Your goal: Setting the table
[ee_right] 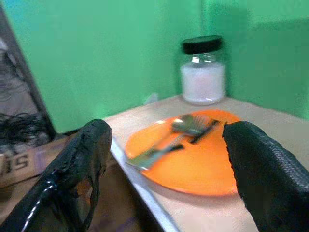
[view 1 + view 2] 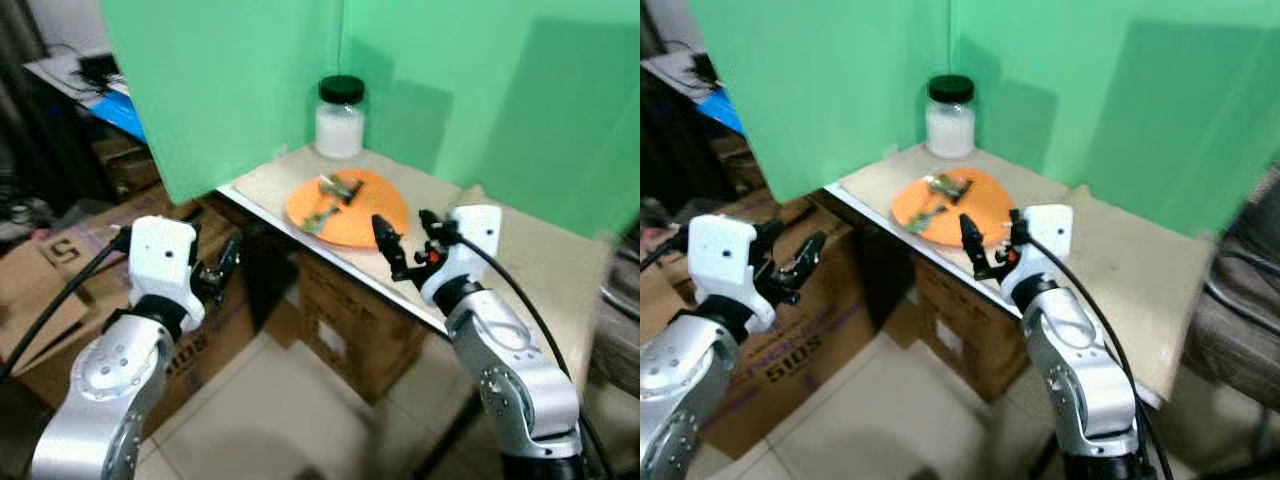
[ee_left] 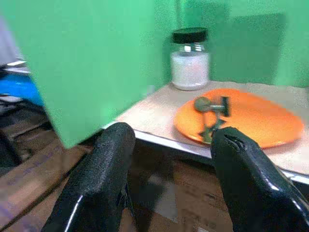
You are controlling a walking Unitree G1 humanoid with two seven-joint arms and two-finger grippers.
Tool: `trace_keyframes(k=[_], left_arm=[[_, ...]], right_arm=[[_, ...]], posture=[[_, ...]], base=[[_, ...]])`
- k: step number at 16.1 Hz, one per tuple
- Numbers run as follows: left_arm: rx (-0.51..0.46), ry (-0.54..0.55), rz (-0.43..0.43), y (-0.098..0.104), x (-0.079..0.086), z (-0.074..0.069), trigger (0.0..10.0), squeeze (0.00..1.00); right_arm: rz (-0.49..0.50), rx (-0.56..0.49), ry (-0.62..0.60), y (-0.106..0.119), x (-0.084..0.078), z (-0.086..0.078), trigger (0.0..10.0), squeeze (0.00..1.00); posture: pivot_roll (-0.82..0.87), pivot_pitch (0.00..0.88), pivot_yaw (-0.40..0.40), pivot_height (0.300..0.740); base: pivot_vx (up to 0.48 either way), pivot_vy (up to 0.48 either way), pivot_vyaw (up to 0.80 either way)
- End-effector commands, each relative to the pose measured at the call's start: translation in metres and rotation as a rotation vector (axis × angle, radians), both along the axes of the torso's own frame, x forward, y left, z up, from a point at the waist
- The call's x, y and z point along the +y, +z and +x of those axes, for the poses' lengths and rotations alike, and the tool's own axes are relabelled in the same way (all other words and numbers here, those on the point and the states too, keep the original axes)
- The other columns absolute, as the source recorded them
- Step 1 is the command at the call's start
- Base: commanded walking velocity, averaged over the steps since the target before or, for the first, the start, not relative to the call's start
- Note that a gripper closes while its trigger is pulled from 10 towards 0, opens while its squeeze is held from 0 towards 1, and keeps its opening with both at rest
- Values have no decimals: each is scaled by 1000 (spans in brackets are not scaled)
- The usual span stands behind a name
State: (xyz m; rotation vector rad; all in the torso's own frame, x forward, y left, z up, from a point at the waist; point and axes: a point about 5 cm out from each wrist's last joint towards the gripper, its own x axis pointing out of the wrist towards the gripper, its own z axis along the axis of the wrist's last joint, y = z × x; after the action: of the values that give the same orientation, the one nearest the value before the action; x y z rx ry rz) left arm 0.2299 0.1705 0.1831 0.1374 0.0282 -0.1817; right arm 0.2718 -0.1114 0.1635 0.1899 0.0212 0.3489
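A beige table (image 2: pixel 520 260) bears an orange plate (image 2: pixel 370 215) with cutlery (image 2: pixel 335 195) lying on it, a black-lidded jar (image 2: pixel 340 118) just behind. The right gripper (image 2: pixel 407 238) hovers at the plate's near edge, fingers spread — the left gripper (image 2: pixel 222 265), also spread, hangs beside the table.

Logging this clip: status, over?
Both pincers open, empty: right pincer at table edge, left pincer off it. Cutlery lies on orange plate. Nothing blocking.

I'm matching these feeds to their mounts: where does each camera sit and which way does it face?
Left and right eye views: on the head, looking forward and down at the beige table; both silver arms show.
Left wrist view: along the open left gripper toward the round orange plate.
Right wrist view: along the open right gripper.
All share the plate and black-lidded glass jar.
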Motion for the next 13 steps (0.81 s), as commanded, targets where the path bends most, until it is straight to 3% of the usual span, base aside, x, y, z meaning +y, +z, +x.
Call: trace_keyframes(k=[1, 11, 13], left_arm=[[-3, 14, 10, 2, 4, -1, 10000, 0], [-5, 14, 5, 1, 4, 0, 10000, 0], [-8, 12, -18, -3, 4, -1, 10000, 0]], right_arm=[[14, -5, 22, 3, 7, -1, 10000, 0], [18, -13, -31, 3, 1, -1, 10000, 0], [18, -43, -96, 4, -15, -2, 10000, 0]], posture=[[-7, 22, 6, 740], [-13, 22, 6, 740], [-20, 17, 12, 740]], base=[[345, 0, 0], [343, 0, 0], [343, 0, 0]])
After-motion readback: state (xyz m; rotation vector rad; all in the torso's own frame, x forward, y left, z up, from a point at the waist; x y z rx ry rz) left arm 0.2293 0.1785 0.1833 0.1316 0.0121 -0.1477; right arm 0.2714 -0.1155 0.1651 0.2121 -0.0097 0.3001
